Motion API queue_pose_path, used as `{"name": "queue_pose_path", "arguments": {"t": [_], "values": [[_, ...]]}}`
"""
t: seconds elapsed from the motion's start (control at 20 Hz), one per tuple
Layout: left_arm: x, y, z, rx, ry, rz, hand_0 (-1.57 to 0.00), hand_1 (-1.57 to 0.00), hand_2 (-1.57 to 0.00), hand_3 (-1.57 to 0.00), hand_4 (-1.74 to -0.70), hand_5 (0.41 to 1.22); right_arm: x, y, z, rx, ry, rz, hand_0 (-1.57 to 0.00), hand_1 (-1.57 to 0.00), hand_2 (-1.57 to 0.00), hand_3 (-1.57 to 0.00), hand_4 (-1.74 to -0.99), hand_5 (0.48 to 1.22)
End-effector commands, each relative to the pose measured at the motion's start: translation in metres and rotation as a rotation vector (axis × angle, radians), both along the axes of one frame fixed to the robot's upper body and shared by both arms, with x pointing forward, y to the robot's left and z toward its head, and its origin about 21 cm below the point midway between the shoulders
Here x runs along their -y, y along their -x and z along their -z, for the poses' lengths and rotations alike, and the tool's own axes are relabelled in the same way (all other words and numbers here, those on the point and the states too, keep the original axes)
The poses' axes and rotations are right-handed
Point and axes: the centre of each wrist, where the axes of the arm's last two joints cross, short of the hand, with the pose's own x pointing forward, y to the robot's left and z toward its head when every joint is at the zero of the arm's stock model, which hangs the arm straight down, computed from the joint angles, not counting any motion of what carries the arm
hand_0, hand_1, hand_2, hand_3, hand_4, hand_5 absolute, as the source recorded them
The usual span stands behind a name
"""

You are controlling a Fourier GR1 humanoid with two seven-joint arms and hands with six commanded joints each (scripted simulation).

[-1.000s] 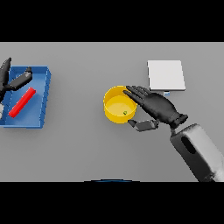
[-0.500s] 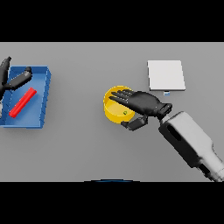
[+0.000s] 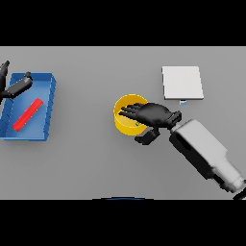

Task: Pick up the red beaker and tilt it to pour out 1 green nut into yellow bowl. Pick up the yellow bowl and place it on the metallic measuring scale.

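The yellow bowl (image 3: 126,116) stands mid-table, with a small green speck (image 3: 137,124) inside near its right wall. My right hand (image 3: 154,114) lies across the bowl's right half. Its fingers stretch straight over the opening and its thumb (image 3: 147,137) sits outside the near rim; the hand is open. The square metallic scale (image 3: 181,82) lies behind and to the right of the bowl, apart from it. The red beaker (image 3: 28,114) lies on its side in the blue tray (image 3: 49,102) at the far left. My left hand (image 3: 16,87) hovers open over the tray's back corner.
The right forearm (image 3: 204,153) runs from the lower right up to the bowl. A small blue mark (image 3: 183,102) sits at the scale's near edge. Bare grey table (image 3: 81,158) lies between the tray and the bowl.
My right hand has slid left from the bowl's right side to over its opening, and the forearm has followed. The left hand has shifted slightly left and the beaker slightly right; the tray and scale stay where they were.
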Motion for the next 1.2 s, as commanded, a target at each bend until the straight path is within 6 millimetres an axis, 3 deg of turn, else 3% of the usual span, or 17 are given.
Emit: {"name": "queue_pose_path", "arguments": {"t": [0.0,0.2,0.3,0.4,0.5,0.65,0.75,0.85,1.15], "values": [[0.001,0.001,0.001,-0.001,-0.003,0.006,0.0,0.0,0.0,0.0,-0.8,0.736,-0.003,-0.001,-0.004,-0.003,0.011,-0.011,0.0,0.0,0.0,0.0,-1.306,0.681],[0.001,-0.001,0.002,-0.009,-0.005,-0.004,0.0,0.0,0.0,0.0,-0.79,0.729,-0.01,-0.002,0.003,-0.012,0.05,-0.014,0.0,0.0,0.0,-0.01,-1.308,0.729],[-0.002,-0.001,0.003,0.001,-0.006,0.0,0.0,0.0,0.0,0.0,-0.79,0.725,-0.009,-0.003,0.003,-0.011,0.076,-0.011,-0.02,-0.04,-0.07,-0.09,-1.339,0.784],[-0.002,-0.001,0.003,0.01,0.0,-0.001,0.0,0.0,0.0,0.0,-0.79,0.722,-0.016,-0.003,0.002,0.005,0.093,-0.021,-0.26,-0.24,-0.23,-0.25,-1.387,0.9],[0.001,-0.001,-0.001,0.013,0.004,0.005,0.0,0.0,0.0,0.0,-0.8,0.725,-0.014,-0.004,0.003,-0.008,0.104,-0.019,-0.72,-0.66,-0.62,-0.47,-1.488,1.016],[0.0,-0.003,-0.001,0.014,-0.002,-0.004,0.0,0.0,0.0,0.0,-0.8,0.728,-0.013,-0.004,0.0,-0.052,0.124,-0.039,-1.14,-1.11,-1.09,-0.87,-1.604,1.116],[-0.003,0.0,0.0,0.009,0.001,-0.004,0.0,0.0,0.0,0.0,-0.8,0.727,-0.01,-0.005,0.0,-0.067,0.119,-0.048,-1.29,-1.27,-1.26,-1.02,-1.649,1.154],[-0.003,0.002,0.0,0.015,0.004,0.007,0.0,0.0,0.0,0.0,-0.8,0.725,-0.01,-0.005,-0.001,-0.061,0.108,-0.06,-1.39,-1.38,-1.31,-1.14,-1.682,1.178],[-0.001,0.005,0.001,0.009,-0.003,0.005,0.0,0.0,0.0,0.0,-0.8,0.724,-0.004,0.0,-0.017,-0.048,0.1,-0.026,-1.52,-1.52,-1.47,-1.19,-1.726,1.21]]}}
